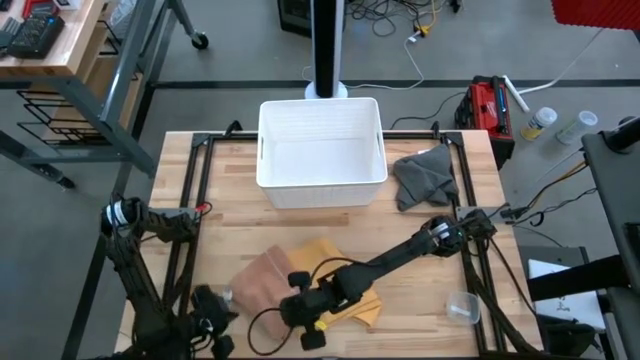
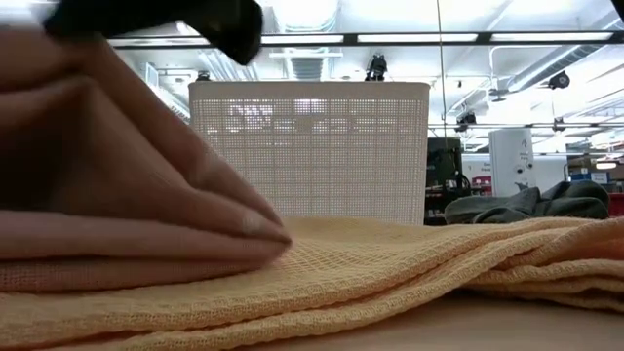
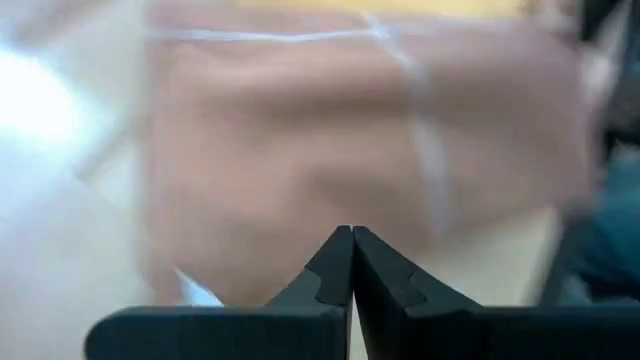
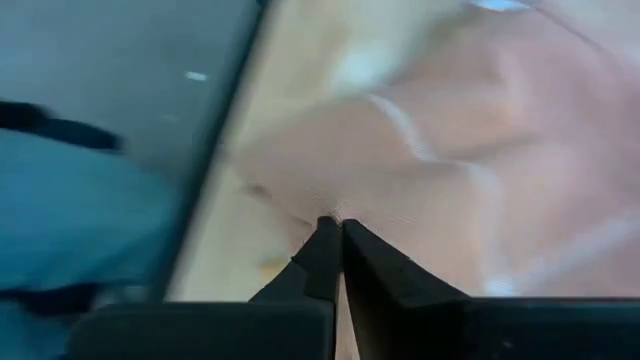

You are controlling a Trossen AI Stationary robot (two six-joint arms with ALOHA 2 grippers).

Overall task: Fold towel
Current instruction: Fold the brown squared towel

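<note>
My right arm reaches diagonally across the bench [image 1: 420, 310] from its base at the right edge, stretched low toward the front centre. My right gripper [image 1: 303, 312] sits at the near edge of the pink towel [image 1: 265, 280], its jaws pressed together on a pinch of that cloth, as the right wrist view shows.

My left arm is folded back along the left side of the bench, with my left gripper [image 1: 213, 322] down at the front, just beside the pink towel's left corner. Its jaws are closed tip to tip; I cannot tell whether any cloth lies between them.

The pink towel lies at front centre, partly over a yellow towel [image 1: 345, 290]. A white basket [image 1: 321, 150] stands at the rear centre, with a grey cloth [image 1: 423, 177] just to its right.
</note>
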